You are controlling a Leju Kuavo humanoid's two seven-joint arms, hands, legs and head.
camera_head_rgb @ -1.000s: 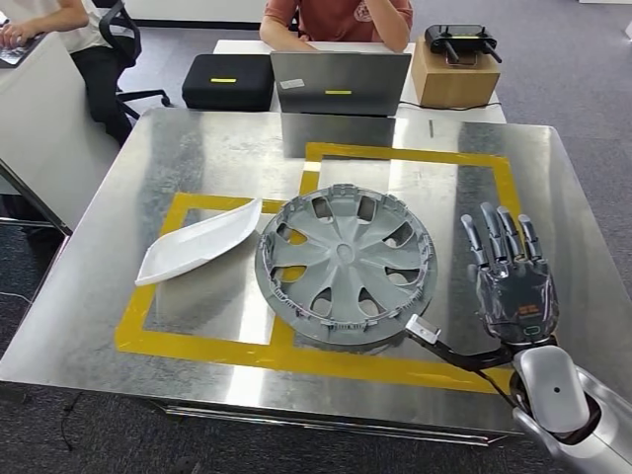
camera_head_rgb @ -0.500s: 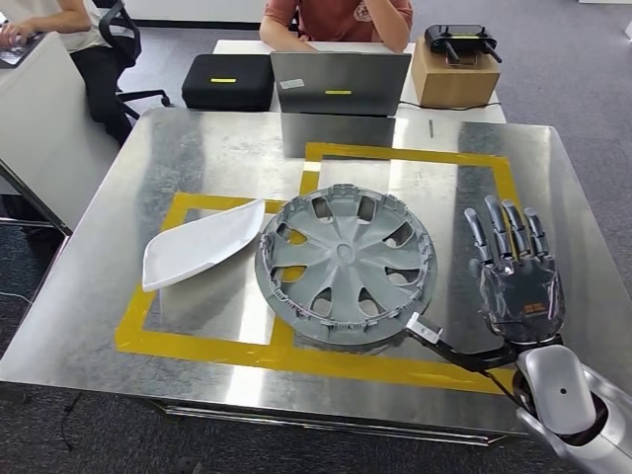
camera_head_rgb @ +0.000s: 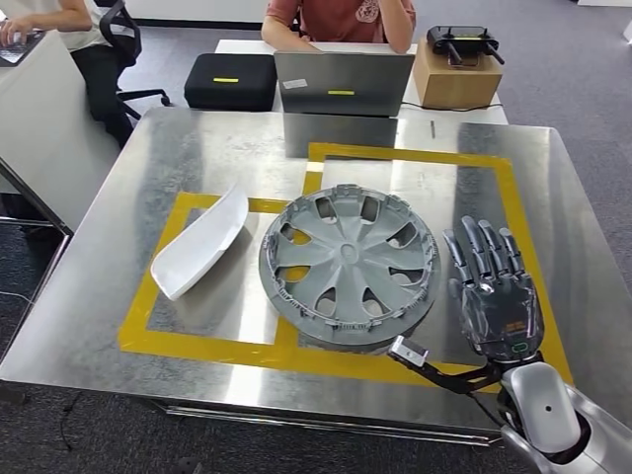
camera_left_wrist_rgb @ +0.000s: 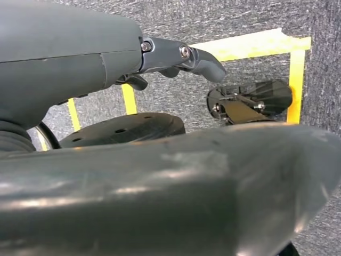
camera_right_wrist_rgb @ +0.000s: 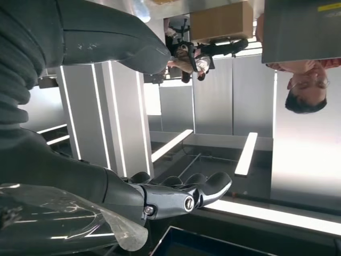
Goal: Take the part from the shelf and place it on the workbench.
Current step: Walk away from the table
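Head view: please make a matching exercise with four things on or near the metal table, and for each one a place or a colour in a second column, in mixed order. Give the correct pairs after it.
Things:
1. hubcap
2. white part
3. right hand
4. laptop

Places and colours:
A. beyond the far edge of the workbench, lid up
B. grey, lying flat in the middle of the yellow tape frames
C. over the yellow tape on the robot's right, holding nothing, fingers apart
D. tilted on the bench, on the robot's left of the hubcap

Pairs: 1-B, 2-D, 3-C, 4-A
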